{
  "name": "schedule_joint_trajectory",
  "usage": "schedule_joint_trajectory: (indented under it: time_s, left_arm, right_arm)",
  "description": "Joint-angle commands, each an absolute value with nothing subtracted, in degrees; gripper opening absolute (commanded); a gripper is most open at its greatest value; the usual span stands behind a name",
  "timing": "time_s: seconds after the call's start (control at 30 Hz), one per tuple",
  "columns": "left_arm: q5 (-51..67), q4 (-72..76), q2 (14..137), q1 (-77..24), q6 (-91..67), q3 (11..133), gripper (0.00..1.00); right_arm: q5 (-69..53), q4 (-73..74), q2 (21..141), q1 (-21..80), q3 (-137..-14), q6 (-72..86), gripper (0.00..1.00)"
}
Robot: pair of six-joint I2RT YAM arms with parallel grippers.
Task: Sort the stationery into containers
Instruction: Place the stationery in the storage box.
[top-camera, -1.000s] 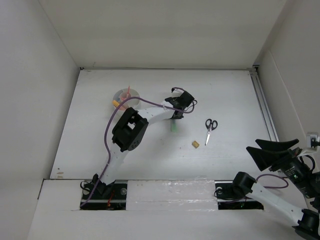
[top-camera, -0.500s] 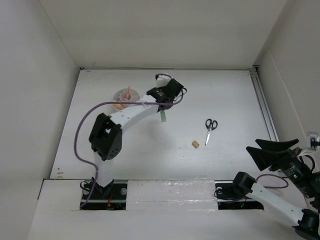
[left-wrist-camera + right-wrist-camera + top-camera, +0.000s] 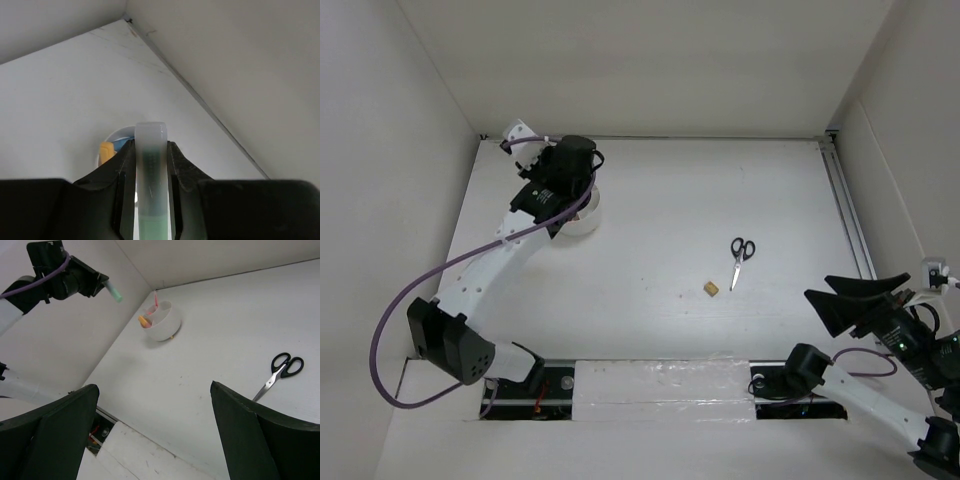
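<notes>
Right gripper [image 3: 154, 390]: spread wide, gripping nothing, off the table's [image 3: 650, 190] near-right corner. Left gripper [image 3: 150, 155]: raised by the far-left corner, clamped on green highlighter [image 3: 114, 291] (end poking past the fingers). Cup [image 3: 162, 320] near, lower. Scissors [image 3: 741, 258], eraser [image 3: 711, 289] right of centre.

Table: a white tabletop [image 3: 720, 190] ran between white walls on its left, far and right sides.
Far left: a round white cup [image 3: 584, 220] stood near the far-left corner.
Right of centre: black-handled scissors [image 3: 741, 258] lay flat, blades together, handles toward the far side.
Near left of them: a tan eraser cube [image 3: 711, 289] sat close by, not touching.
</notes>
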State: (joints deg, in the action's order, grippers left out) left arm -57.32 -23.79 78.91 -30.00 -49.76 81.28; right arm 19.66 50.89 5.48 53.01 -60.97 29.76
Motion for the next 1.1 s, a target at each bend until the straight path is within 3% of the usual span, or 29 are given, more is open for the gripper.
schedule_joint_trajectory:
  time_s: [0.0, 0.13, 0.27, 0.4, 0.63, 1.07]
  left_arm:
    - [-67.23, -19.69, 77.7, -28.66, -55.02, 77.26, 0.0]
    - [-71.89, -13.02, 75.85, -26.65, -53.53, 72.43, 0.0]
    - [-65.06, -8.1, 75.85, -20.59, -51.61, 70.32, 0.0]
    - [-65.04, -5.37, 78.48, -20.57, -48.96, 69.79, 0.0]
    - [-66.97, -18.86, 87.18, -20.04, -57.8, 77.69, 0.0]
    - [-70.04, -35.06, 94.04, -21.44, -75.23, 80.33, 0.0]
  right_arm:
    - [19.6, 48.25, 6.77, 53.61, -61.17, 29.44, 0.99]
    - [20.21, 48.25, 7.82, 53.61, -61.17, 29.44, 0.99]
    - [20.21, 48.78, 8.35, 53.61, -61.17, 29.97, 0.99]
    - [18.82, 48.78, 8.96, 53.61, -61.17, 29.45, 0.99]
    - [17.93, 47.99, 12.74, 53.61, -61.7, 28.21, 0.99]
    - [17.93, 47.99, 11.6, 53.61, -61.7, 28.74, 0.95]
